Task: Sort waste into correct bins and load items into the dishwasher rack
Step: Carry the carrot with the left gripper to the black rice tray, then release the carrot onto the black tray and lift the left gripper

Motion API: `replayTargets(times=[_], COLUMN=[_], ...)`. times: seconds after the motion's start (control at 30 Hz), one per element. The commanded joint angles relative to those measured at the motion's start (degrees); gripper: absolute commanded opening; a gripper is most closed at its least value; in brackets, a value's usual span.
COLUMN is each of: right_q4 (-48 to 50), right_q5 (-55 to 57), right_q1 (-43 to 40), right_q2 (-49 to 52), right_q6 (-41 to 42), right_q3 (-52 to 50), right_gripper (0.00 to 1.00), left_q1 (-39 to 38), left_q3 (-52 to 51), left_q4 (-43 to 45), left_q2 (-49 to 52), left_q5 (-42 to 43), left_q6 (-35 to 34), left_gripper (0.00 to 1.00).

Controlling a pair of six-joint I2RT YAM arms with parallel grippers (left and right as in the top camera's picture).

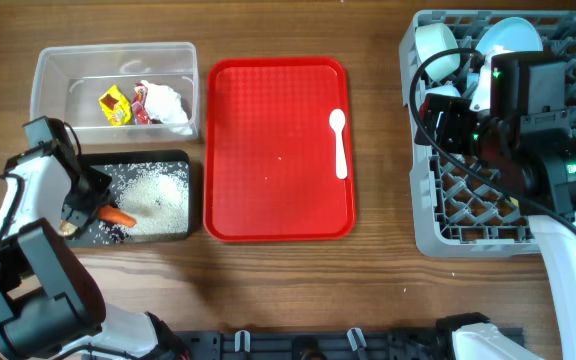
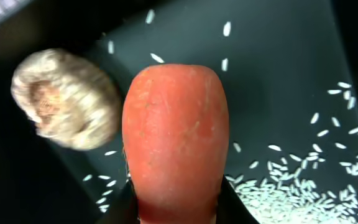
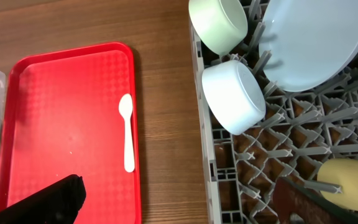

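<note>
Brown lump (image 2: 64, 99) sits close beside the carrot (image 2: 176, 137).

Setting: robot test bench staged as a kitchen clean-up. Wood-grain counter (image 1: 368, 280) carries a grey dishwasher rack (image 1: 458, 200) at right, red serving tray (image 1: 268, 150) centre, clear tub (image 1: 58, 75) and black tray (image 1: 173, 232) left. Left arm (image 1: 13, 215) and right arm (image 1: 573, 260) stand at the near edge.

The brown wooden table (image 1: 368, 290) holds four things. A flat red tray (image 1: 268, 130) lies in the middle. A clear tub (image 1: 68, 75) sits at 10 o'clock. A black tray (image 1: 168, 157) is just beside it, at 9 o'clock. A big grey rack (image 1: 448, 215) sits at 3 o'clock.
</note>
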Motion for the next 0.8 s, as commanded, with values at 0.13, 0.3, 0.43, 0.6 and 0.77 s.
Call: replayTargets(times=[0.13, 0.3, 0.43, 0.6, 0.77], right_q4=[-0.44, -0.68, -0.85, -0.85, -1.09], right_q5=[0.96, 0.96, 0.96, 0.96, 0.96], right_q1=[-0.20, -0.20, -0.20, -0.20, -0.20], right_q2=[0.33, 0.33, 0.33, 0.33, 0.33], right_q6=[0.85, 0.85, 0.87, 0.74, 0.72], right_q3=[-0.09, -0.09, -0.09, -0.09, -0.09], right_gripper=[1.00, 1.00, 1.00, 1.00, 1.00], left_q1=[0.07, 0.07, 0.07, 0.07, 0.04], left_q3=[-0.50, -0.50, -0.50, -0.48, 0.11], left_q4=[3.91, 3.98, 4.04, 3.87, -2.40], left_q2=[-1.22, -1.22, -1.22, -1.38, -9.18], left_q5=[1.01, 1.01, 0.98, 1.05, 1.55], left_q6=[-1.01, -1.01, -1.01, -0.98, -0.96], left_gripper=[0.25, 0.41, 0.52, 0.53, 0.52])
